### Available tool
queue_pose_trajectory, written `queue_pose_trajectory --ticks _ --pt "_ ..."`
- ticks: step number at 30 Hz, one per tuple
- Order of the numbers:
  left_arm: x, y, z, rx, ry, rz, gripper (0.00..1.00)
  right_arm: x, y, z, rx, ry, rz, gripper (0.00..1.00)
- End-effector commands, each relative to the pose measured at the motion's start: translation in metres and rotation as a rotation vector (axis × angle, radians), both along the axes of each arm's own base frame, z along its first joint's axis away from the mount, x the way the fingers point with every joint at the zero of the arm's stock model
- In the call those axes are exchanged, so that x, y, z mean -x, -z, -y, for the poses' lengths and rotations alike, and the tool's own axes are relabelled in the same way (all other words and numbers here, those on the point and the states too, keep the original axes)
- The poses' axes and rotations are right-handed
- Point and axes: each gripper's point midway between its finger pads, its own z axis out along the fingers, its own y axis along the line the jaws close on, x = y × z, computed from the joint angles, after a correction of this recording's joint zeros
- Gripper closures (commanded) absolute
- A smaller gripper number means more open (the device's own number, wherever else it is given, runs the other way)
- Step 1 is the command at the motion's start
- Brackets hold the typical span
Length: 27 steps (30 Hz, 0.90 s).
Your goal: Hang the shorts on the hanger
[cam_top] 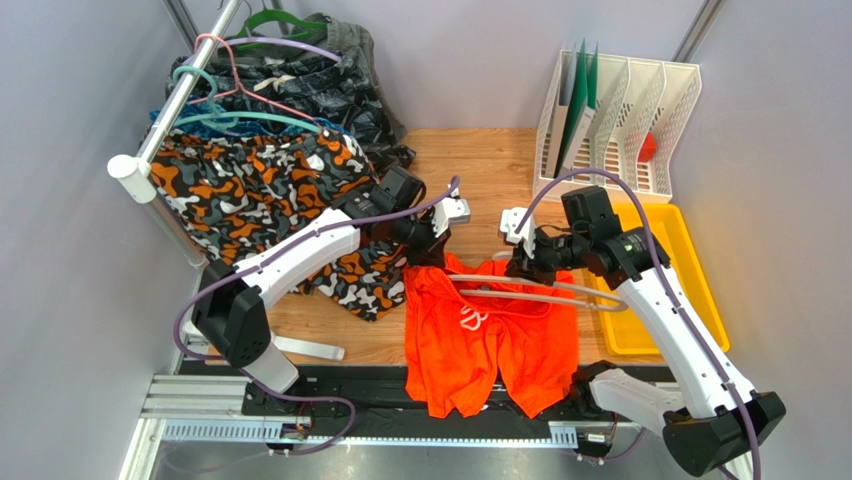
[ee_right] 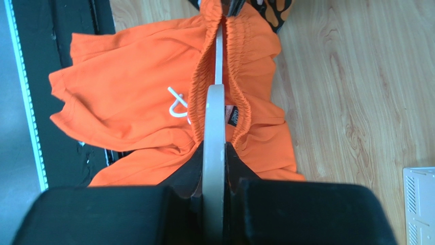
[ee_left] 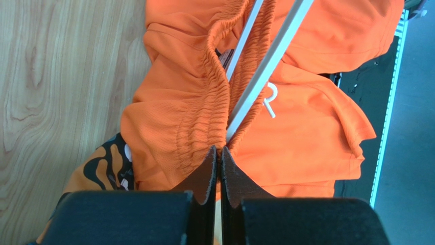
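Note:
The orange-red shorts (cam_top: 480, 340) lie on the table's front middle, legs hanging over the near edge. The cream hanger (cam_top: 560, 296) lies across their waist, its bars running inside the waistband opening (ee_left: 265, 71). My left gripper (cam_top: 425, 250) is at the shorts' left waist corner, jaws pressed together on the elastic waistband (ee_left: 199, 102). My right gripper (cam_top: 525, 262) is shut on the hanger's flat edge (ee_right: 214, 112), at the right of the waist. The shorts (ee_right: 127, 102) spread beyond it. The white drawstring (ee_right: 176, 104) lies on the front.
Camouflage shorts (cam_top: 250, 185) hang from a rail (cam_top: 175, 100) at the back left, with thin coloured hangers (cam_top: 240, 120) and dark shorts (cam_top: 330, 80). A white file rack (cam_top: 620, 110) and a yellow tray (cam_top: 650, 270) stand at the right. A black track (cam_top: 350, 395) runs along the near edge.

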Motion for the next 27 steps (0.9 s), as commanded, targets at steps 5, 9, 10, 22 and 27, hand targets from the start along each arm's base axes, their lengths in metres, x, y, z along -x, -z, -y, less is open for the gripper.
queue_pose_trajectory --ticks 5,9,10,22,27 --pt "0.000 -0.030 0.008 0.060 -0.018 0.004 1.00 -0.009 -0.022 0.002 -0.061 0.058 0.096 1.00" --pt "-0.003 -0.033 0.014 0.077 -0.013 -0.006 1.00 -0.012 -0.024 -0.007 -0.126 0.066 0.089 1.00" --pt "-0.004 -0.033 0.015 0.079 -0.014 -0.008 1.00 -0.012 -0.026 -0.012 -0.148 0.050 0.080 1.00" --pt "-0.008 -0.050 0.051 0.155 0.052 -0.015 1.00 -0.041 -0.007 -0.042 -0.249 0.003 0.074 1.00" --pt "0.000 -0.053 0.045 0.159 0.093 -0.034 0.88 -0.050 -0.006 -0.045 -0.260 0.021 0.074 1.00"
